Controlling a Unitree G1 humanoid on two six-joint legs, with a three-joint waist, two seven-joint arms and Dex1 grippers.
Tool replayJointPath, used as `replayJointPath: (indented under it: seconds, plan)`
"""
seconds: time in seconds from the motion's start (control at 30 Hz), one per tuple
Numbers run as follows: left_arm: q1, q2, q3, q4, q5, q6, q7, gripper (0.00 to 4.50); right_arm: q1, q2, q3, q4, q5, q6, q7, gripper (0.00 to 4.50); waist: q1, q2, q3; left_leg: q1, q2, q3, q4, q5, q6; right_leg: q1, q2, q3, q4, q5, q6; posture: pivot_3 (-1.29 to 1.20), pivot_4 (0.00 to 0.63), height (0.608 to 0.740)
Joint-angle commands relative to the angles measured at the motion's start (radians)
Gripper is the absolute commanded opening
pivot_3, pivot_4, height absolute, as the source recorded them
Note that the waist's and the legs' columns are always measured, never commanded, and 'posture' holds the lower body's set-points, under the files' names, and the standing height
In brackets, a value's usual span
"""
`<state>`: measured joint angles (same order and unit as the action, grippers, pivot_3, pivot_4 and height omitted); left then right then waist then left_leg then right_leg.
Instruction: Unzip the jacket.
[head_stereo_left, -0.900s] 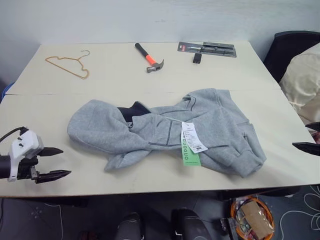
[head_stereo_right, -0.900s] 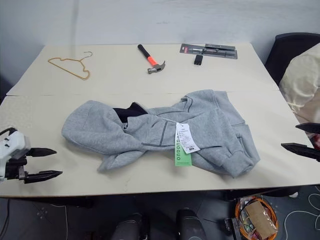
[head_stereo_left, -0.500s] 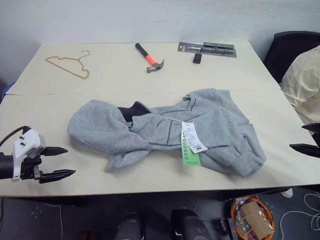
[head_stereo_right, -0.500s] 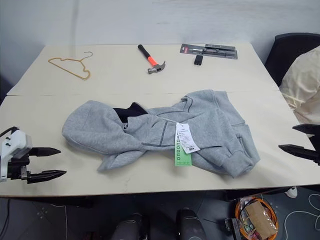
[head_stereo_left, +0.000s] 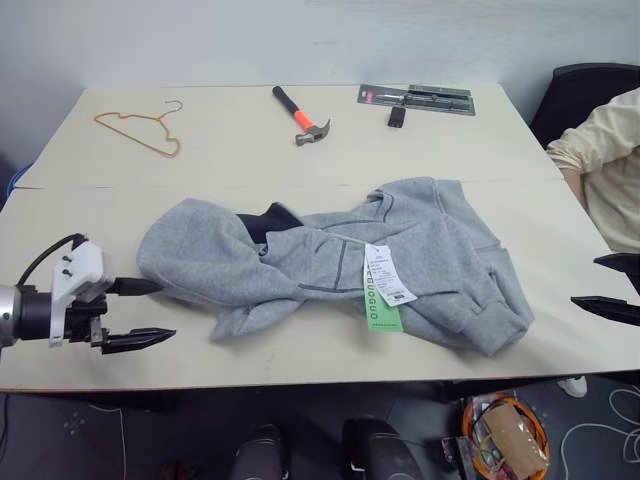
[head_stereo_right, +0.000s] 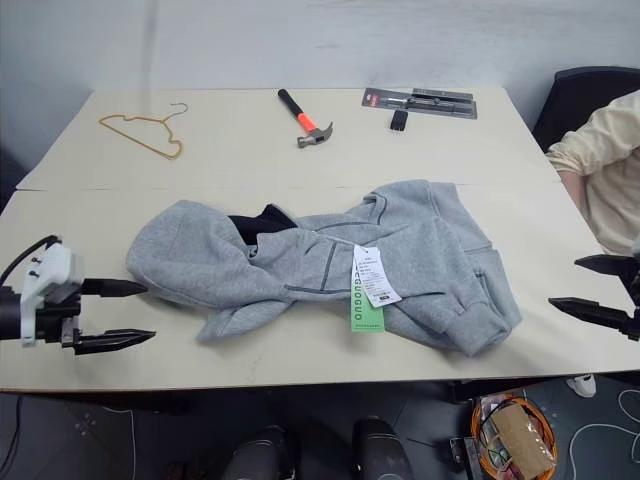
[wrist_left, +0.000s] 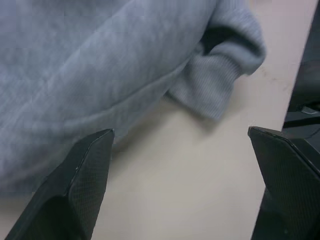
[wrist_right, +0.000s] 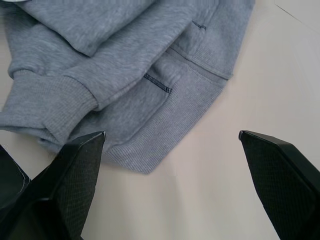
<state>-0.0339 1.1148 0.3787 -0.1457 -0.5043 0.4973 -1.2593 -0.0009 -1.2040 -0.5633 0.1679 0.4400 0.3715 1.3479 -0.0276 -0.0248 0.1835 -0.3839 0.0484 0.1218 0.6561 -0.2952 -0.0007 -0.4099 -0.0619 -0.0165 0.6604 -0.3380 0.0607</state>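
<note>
The left gripper hovers low over the near left part of the bench, its two black fingers spread wide and holding nothing. Its upper fingertip lies just beside the hood edge of the jacket; contact cannot be confirmed. Well beyond this gripper, at the far side, lies a wire hanger.

The jacket, light grey with dark hood lining, lies crumpled between the two grippers at the bench's middle. White and green hang tags rest on its front. The zip's state cannot be told. A ribbed cuff shows ahead of the left gripper in its wrist view.

Beyond the jacket lie a hammer with an orange grip and a packaged tool set.

The right gripper stands near the bench's right edge, fingers fully apart, empty, clear of the jacket's hem. Behind it, a person's cream sleeve is visible.
</note>
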Motion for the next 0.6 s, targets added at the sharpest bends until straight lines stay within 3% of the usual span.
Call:
replayJointPath:
  seconds: [0.03, 0.17, 0.3, 0.43, 0.6]
  plan:
    - [-0.120, 0.006, -0.078, -0.083, -0.056, 0.029, -0.023, 4.50, 0.041, 0.017, -0.083, -0.145, 0.064, 0.065, 0.009, 4.46, 0.003, 0.000, 0.000, 0.000, 0.000, 0.000, 0.000, 0.000, 0.000, 0.000, 0.000, 0.000, 0.000, 0.000, 0.000, 0.00, 0.150, 0.740]
    - [-0.356, -0.051, -0.270, -0.090, -0.027, 0.020, -0.052, 4.50, 0.108, 0.055, -0.128, -0.353, 0.141, 0.172, -0.009, 4.46, 0.005, 0.000, 0.000, -0.001, 0.000, -0.001, 0.002, 0.000, 0.000, 0.001, 0.001, 0.000, 0.001, 0.001, 0.001, 0.00, 0.150, 0.740]
    - [-0.601, -0.175, -0.488, -0.033, 0.075, -0.005, -0.082, 4.50, 0.141, 0.106, -0.147, -0.543, 0.212, 0.263, -0.081, 4.46, 0.013, 0.000, 0.000, -0.003, 0.000, -0.002, 0.007, 0.000, 0.000, 0.001, 0.003, 0.000, 0.001, 0.001, 0.002, 0.00, 0.150, 0.740]
    - [-0.755, -0.312, -0.658, 0.124, 0.260, -0.124, -0.044, 4.50, 0.160, 0.152, -0.165, -0.655, 0.265, 0.323, -0.149, 4.46, 0.019, 0.000, 0.000, -0.002, 0.000, -0.001, 0.008, 0.000, 0.000, 0.001, 0.004, 0.001, 0.002, 0.001, 0.003, 0.00, 0.150, 0.740]
    - [-0.825, -0.428, -0.758, 0.242, 0.396, -0.235, -0.013, 4.50, 0.206, 0.202, -0.197, -0.755, 0.303, 0.368, -0.219, 4.46, 0.026, 0.000, 0.000, -0.003, 0.000, -0.001, 0.010, 0.000, 0.001, 0.001, 0.005, 0.003, 0.001, 0.002, 0.003, 0.00, 0.150, 0.740]
